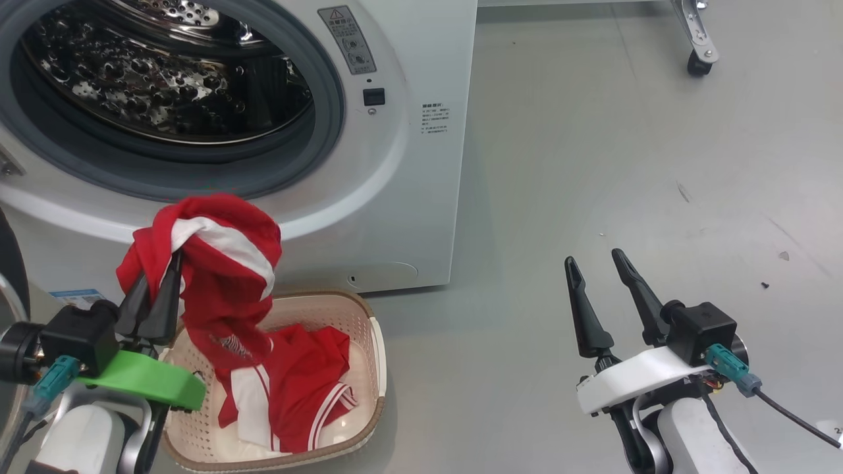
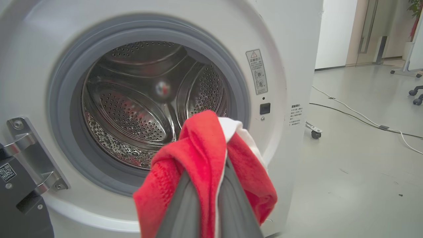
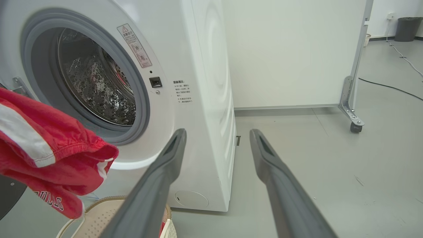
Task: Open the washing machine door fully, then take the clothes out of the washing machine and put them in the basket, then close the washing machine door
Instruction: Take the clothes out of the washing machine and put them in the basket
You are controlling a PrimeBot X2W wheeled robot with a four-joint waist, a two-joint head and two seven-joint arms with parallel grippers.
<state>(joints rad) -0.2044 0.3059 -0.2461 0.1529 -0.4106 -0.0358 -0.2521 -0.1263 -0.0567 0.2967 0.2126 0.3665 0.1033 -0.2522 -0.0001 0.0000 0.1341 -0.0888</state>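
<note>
— Our left tool [image 1: 158, 289] is clamped on the soft red garment with the white stripe [image 1: 224, 263]. It hangs over the cream perforated plastic basket with the brown rim [image 1: 379, 368], in front of the big white front-loading washing machine [image 1: 408, 164].
— If we let go here, we risk a spill: the bunch sits toward the basket's left rim and could slide onto the grey floor [image 1: 593, 131].
— Fabric draped over the fingers may also cling.
— Our right tool [image 1: 593, 257] stands wide and empty, well apart.
</note>
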